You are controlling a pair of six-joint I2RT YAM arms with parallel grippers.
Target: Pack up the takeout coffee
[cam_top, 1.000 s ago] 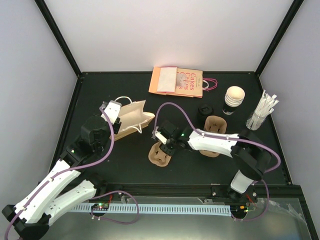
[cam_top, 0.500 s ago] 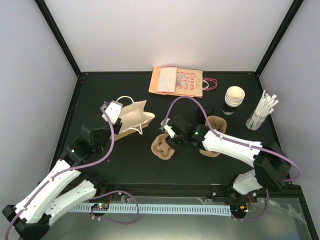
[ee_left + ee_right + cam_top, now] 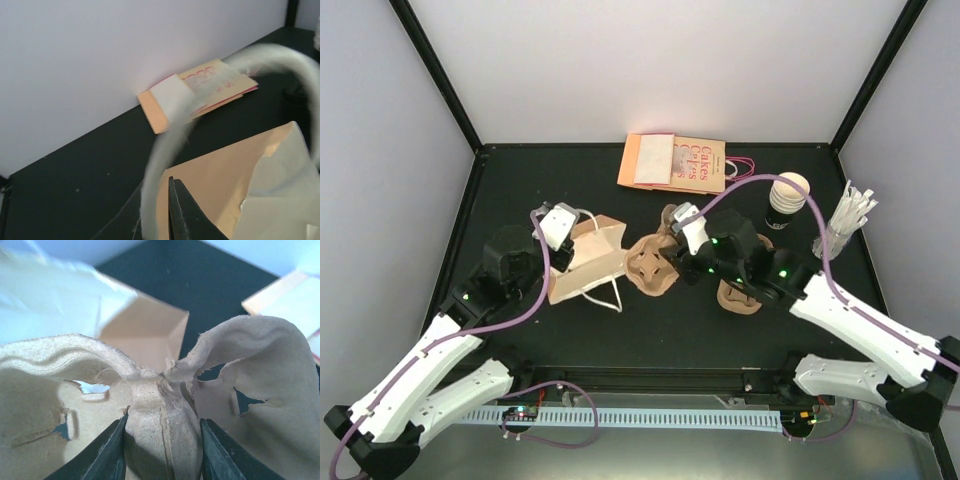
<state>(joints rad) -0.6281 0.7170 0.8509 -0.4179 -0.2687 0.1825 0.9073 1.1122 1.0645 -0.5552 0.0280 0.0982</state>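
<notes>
Black tabletop [image 3: 520,185]: right end effector [image 3: 162,450] clamps pulp carrier [image 3: 648,266]; left end effector [image 3: 175,215] apparently pinches bag [image 3: 592,262]; light, crushable cup [image 3: 786,200], upper right, likely needs sidewall grip.

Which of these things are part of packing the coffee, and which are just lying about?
In the job: takeout coffee cup; brown paper bag, held by left gripper; pulp cup carrier, held by right gripper.
Lying about: second carrier; wrapped straws; printed flat bags.

Lab test cell — white panels [image 3: 650,70], black frame posts [image 3: 436,75].
</notes>
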